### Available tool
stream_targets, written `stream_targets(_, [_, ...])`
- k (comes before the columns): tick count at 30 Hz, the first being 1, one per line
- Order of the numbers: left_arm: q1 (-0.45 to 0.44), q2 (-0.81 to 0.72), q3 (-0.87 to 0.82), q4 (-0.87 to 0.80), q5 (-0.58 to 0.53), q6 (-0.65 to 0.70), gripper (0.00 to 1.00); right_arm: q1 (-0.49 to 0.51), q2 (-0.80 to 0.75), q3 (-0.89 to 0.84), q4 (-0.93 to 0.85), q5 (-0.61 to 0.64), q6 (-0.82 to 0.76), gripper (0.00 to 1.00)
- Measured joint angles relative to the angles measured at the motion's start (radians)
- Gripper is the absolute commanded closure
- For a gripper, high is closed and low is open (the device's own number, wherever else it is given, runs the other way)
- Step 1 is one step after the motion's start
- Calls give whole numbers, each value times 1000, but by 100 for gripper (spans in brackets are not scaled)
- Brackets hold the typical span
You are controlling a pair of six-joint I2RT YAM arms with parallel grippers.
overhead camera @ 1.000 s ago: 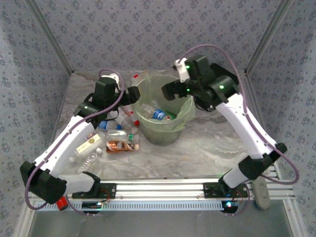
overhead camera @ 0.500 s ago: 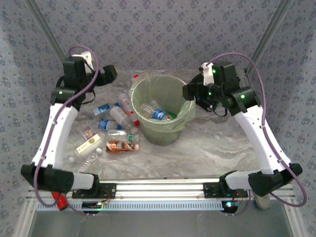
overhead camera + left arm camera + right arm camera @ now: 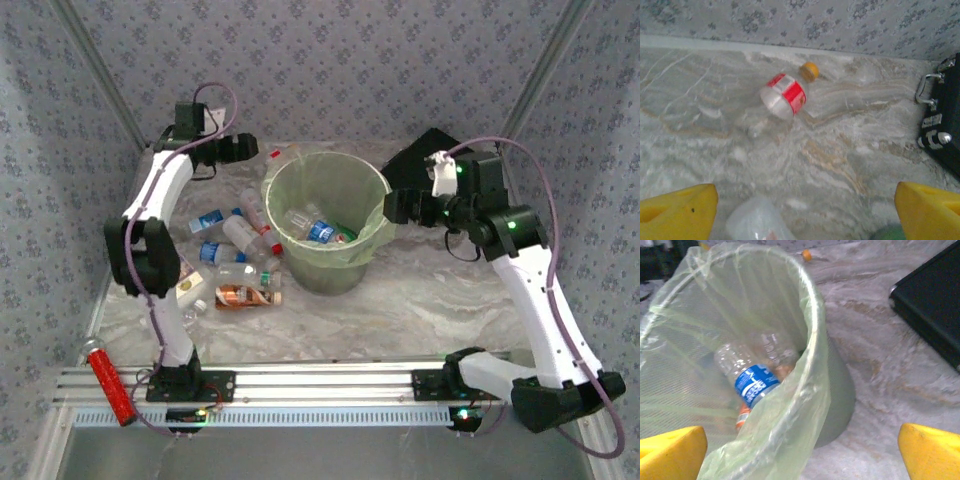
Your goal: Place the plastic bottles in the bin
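The pale-green bin (image 3: pixel 325 215) stands mid-table with its bag liner (image 3: pixel 790 405) draped over the rim. Inside lie clear bottles, one with a blue label (image 3: pixel 755 382). Several more bottles (image 3: pixel 243 270) lie on the table left of the bin. A red-labelled bottle with an orange cap (image 3: pixel 785 95) lies behind the bin (image 3: pixel 285 155). My left gripper (image 3: pixel 238 148) hovers open at the back left, holding nothing (image 3: pixel 802 220); a clear bottle (image 3: pixel 757 222) sits just below it. My right gripper (image 3: pixel 400 205) is open beside the bin's right rim (image 3: pixel 802 455).
A flat black box (image 3: pixel 425 150) lies at the back right, its latches (image 3: pixel 935 117) visible from the left wrist. A red cylinder (image 3: pixel 108 382) rests at the front left by the rail. Patterned walls close in the back and sides.
The left arm has moved away from the bin's left rim and swung down to the back left. The right gripper has drawn back rightward from above the bin.
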Motion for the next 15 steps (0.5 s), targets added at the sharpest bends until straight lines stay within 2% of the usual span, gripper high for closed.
stream_targets(8, [0, 330, 423, -45, 37, 57, 9, -85, -83, -82, -17, -139, 67, 0])
stream_targets(11, [-1, 427, 528, -64, 42, 62, 8, -90, -98, -101, -29, -154, 73, 0])
stream_targets(15, [-7, 515, 585, -93, 39, 67, 7, -91, -109, -135, -35, -157, 86, 0])
